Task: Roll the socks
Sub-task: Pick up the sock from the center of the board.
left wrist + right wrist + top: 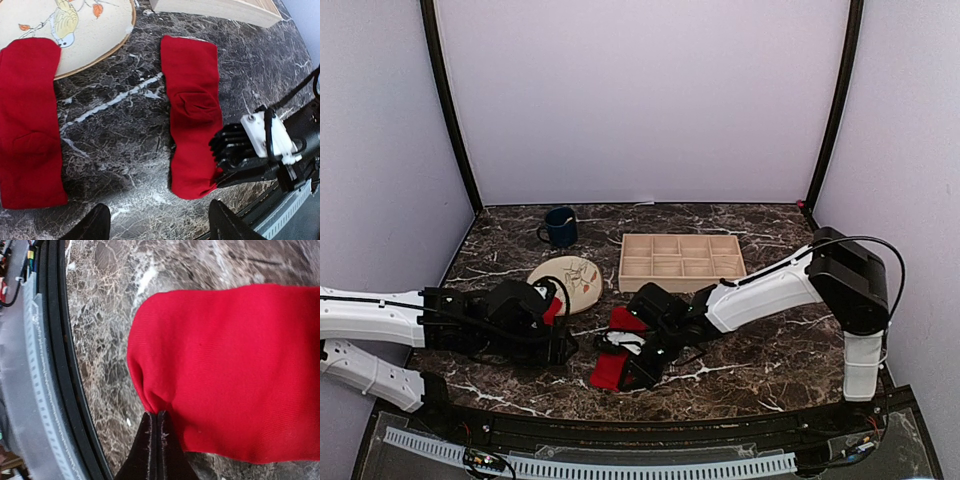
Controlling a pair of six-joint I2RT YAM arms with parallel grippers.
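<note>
One red sock (192,125) lies flat on the marble table (115,135). Its near end is pinched between the closed fingers of the right gripper (156,416), seemingly to start the roll. The second sock (30,125) waits alongside, its far end draped over a plate (100,35). The left gripper (160,225) hovers above, fingers spread and empty.

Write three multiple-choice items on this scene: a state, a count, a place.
1. The right hand is: A wide open; B shut on the right sock's end; C out of view.
2. Red socks in view: A one; B two; C three.
3. The left sock's far end lies: A on the plate; B across the right sock; C in the right hand.
B, it pinches red cloth with no gap; B, two lie side by side; A, it overlaps the plate's rim.
</note>
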